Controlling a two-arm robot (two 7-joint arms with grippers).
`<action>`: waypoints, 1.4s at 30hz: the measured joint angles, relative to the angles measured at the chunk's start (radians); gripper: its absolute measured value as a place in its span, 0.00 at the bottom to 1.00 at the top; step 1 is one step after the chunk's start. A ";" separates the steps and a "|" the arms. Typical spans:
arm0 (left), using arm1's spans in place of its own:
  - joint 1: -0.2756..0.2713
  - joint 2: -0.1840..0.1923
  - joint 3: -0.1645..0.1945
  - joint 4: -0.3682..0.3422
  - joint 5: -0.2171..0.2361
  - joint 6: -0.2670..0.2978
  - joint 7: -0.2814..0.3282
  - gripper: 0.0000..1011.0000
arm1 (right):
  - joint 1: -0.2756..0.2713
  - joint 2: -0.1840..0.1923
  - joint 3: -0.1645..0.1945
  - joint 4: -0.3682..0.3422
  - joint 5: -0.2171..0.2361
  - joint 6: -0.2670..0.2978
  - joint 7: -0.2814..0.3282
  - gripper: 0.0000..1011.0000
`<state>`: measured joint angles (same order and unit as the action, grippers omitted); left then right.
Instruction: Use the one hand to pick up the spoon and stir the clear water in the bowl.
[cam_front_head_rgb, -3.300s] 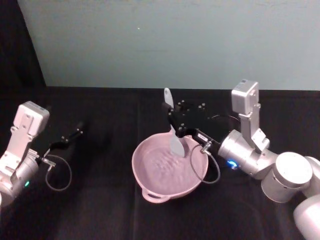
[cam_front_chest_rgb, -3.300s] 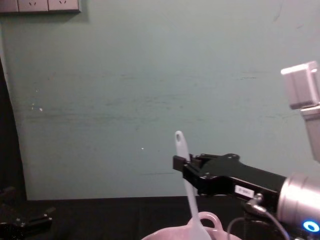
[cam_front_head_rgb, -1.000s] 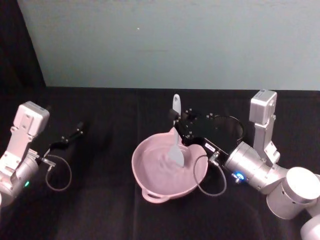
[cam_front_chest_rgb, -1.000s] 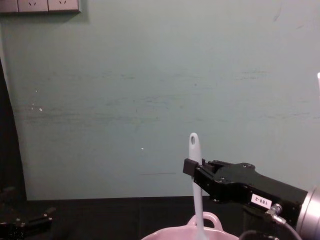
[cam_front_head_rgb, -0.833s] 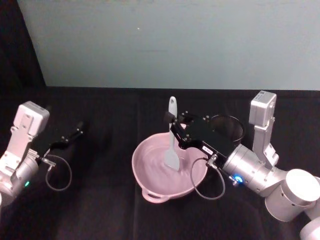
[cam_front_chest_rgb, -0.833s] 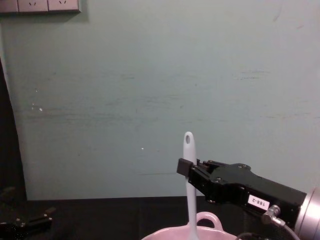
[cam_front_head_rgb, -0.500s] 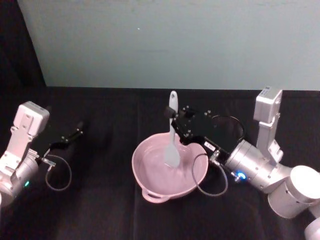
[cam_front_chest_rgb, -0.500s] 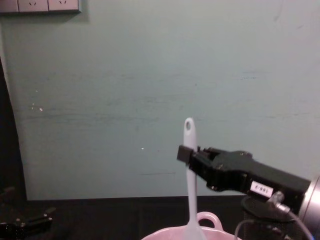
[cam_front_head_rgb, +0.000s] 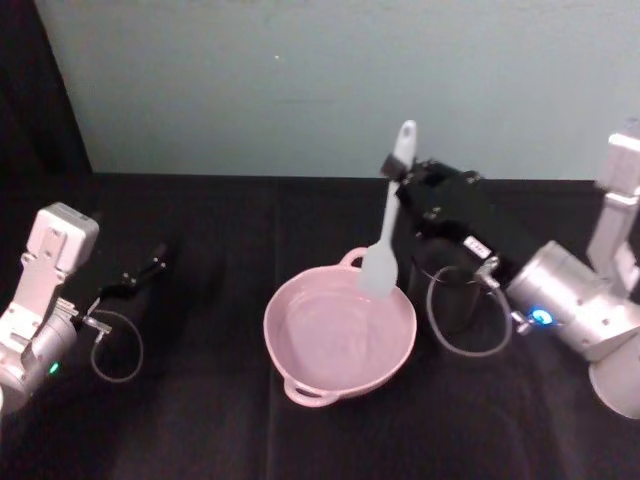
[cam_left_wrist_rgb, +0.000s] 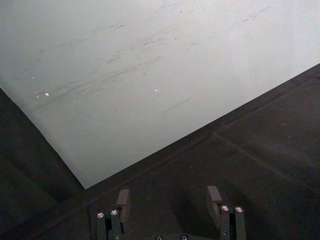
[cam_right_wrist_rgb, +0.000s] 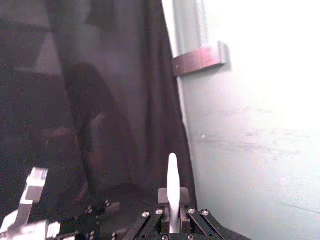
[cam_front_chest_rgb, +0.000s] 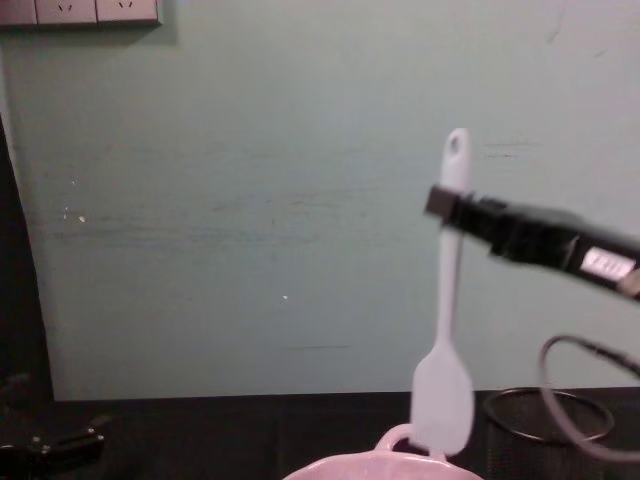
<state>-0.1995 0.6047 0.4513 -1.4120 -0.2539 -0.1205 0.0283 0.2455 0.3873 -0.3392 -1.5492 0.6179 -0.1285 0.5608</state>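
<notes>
In the lower middle of the head view the pink bowl sits on the black desk, water inside. At mid-left the left gripper rests low, its fingers spread wide on nothing. Over the bowl's far rim hangs the white spoon, nearly upright, head down by the loop handle. The right gripper has its fingers clenched on the upper handle, with the black mesh cup right of the bowl beneath that arm.

— From where is the scene viewed?
— From above by the head camera, and from low down, toward the wall, by the chest camera; the spoon and bowl are shared.
— And the wrists?
— The spoon is seen close up from the right; the wall is faced from the left.
</notes>
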 joint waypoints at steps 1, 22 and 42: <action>0.000 0.000 0.000 0.000 0.000 0.000 0.000 0.99 | -0.008 0.011 0.015 -0.020 0.022 0.015 -0.008 0.11; 0.000 0.000 0.000 0.000 0.000 0.000 0.000 0.99 | -0.069 0.043 0.169 -0.033 0.262 0.070 -0.124 0.11; 0.000 0.000 0.000 0.000 0.000 0.000 0.000 0.99 | -0.009 0.006 0.136 0.152 0.313 0.048 -0.103 0.11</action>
<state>-0.1996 0.6047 0.4514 -1.4120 -0.2539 -0.1205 0.0283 0.2361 0.3936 -0.2036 -1.3977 0.9304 -0.0802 0.4579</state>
